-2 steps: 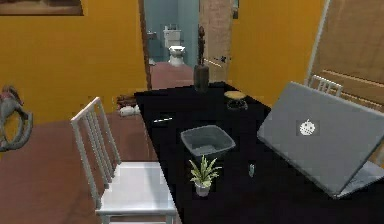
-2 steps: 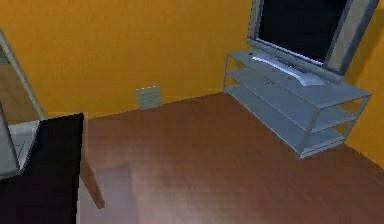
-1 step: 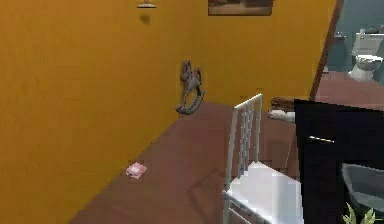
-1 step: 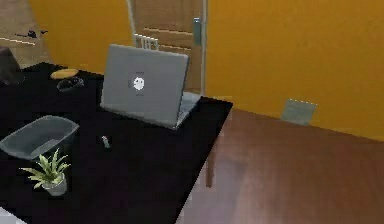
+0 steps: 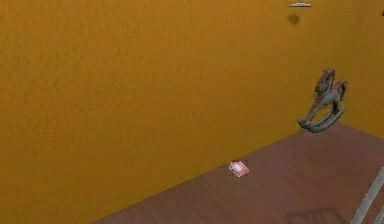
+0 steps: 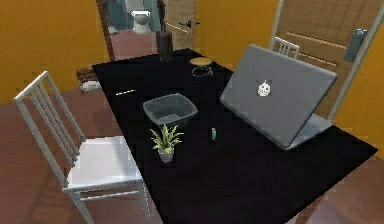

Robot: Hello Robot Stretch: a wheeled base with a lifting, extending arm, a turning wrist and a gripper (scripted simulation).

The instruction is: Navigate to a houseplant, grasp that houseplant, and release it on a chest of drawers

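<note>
Black table (image 6: 250, 170) closest, arm side view. Houseplant (image 6: 166, 141) in white pot stands on it near edge, white chair (image 6: 100, 165) just left. Grey tub (image 6: 169, 107) just behind plant, open laptop (image 6: 275, 95) right. Forward view: I face orange wall (image 5: 120, 90), rocking horse (image 5: 323, 102) right. I cannot tell gripper state.

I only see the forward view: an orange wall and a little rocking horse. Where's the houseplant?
Observer: In the arm side view, a small green houseplant in a white pot stands on a black table.
Child: What's near it?
Observer: A grey square tub sits on the table just above the plant in that picture.
Child: Anything big there?
Observer: An open grey laptop stands on the table toward that view's right.
</note>
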